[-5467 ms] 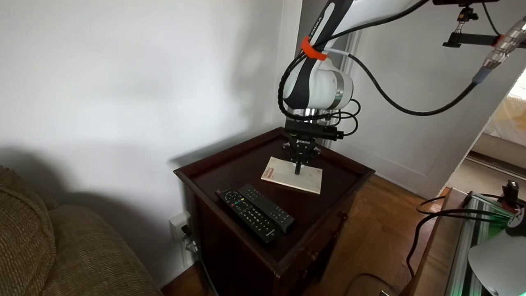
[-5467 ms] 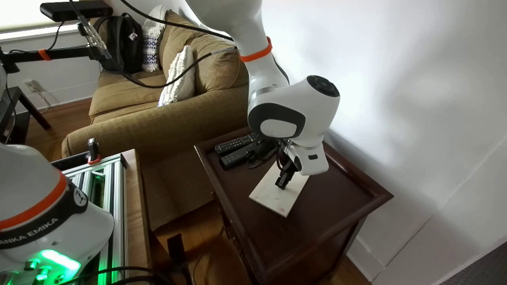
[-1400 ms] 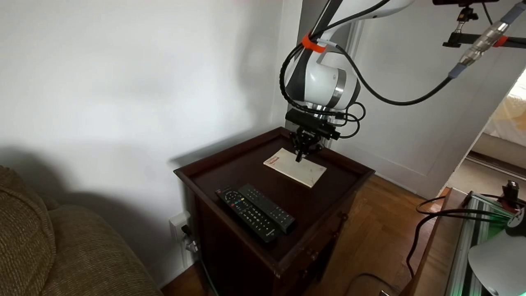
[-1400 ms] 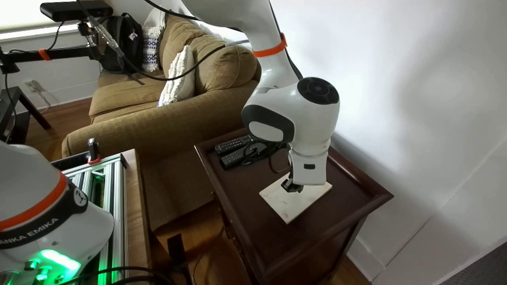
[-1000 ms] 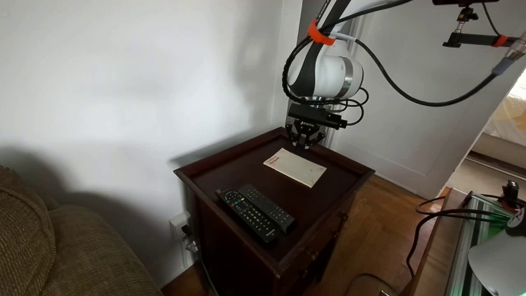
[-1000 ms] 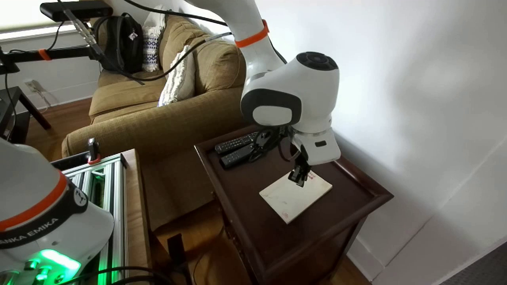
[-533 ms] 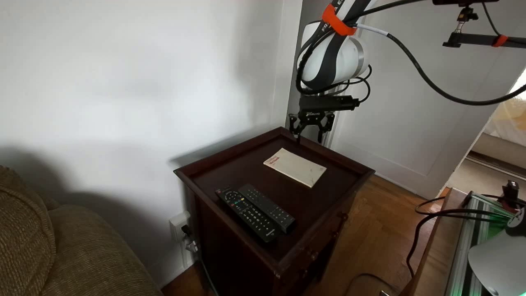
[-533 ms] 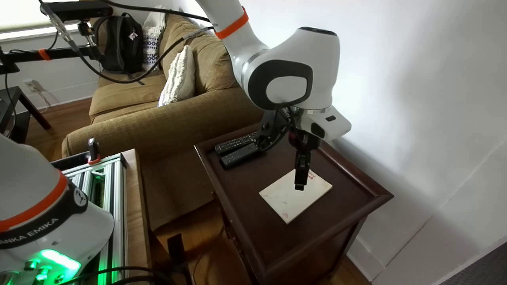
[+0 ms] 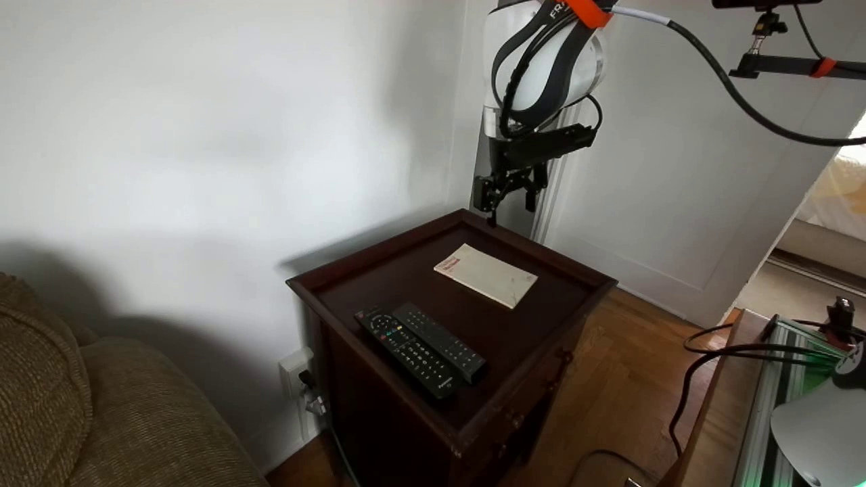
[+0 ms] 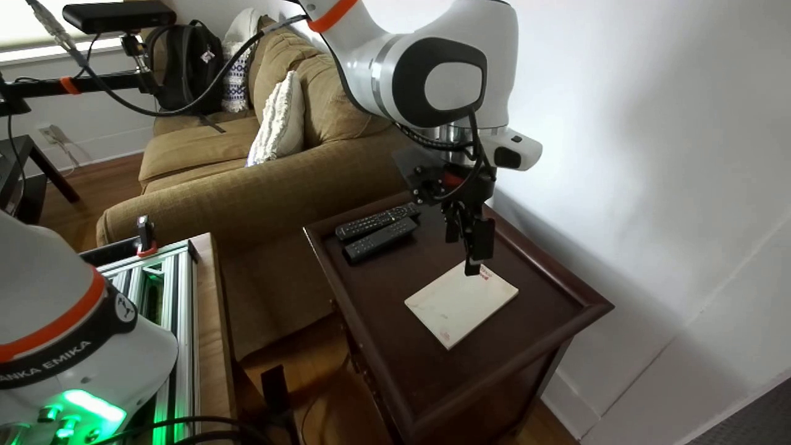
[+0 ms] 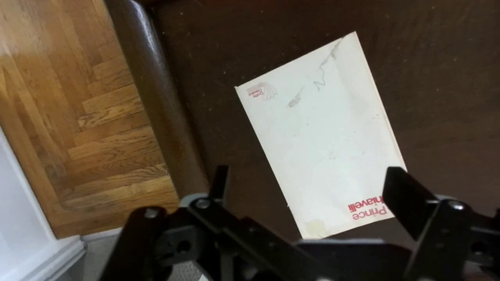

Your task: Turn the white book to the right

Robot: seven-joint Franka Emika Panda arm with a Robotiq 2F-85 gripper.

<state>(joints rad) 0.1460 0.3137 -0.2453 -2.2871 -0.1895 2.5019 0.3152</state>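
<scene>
One book (image 9: 486,275), flat, right of centre in both exterior views. Two remotes (image 9: 408,353), side by side. One end effector (image 11: 308,181), jaws wide apart, clear of the book. Desk (image 9: 379,281): dark wood, rimmed. Sofa (image 10: 272,188), one backpack (image 10: 199,77), upper left in an exterior view.

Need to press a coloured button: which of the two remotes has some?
The remote marked Panasonic, nearer the sofa: it shows a few small coloured buttons. The other remote, nearer the white book, shows none.
</scene>
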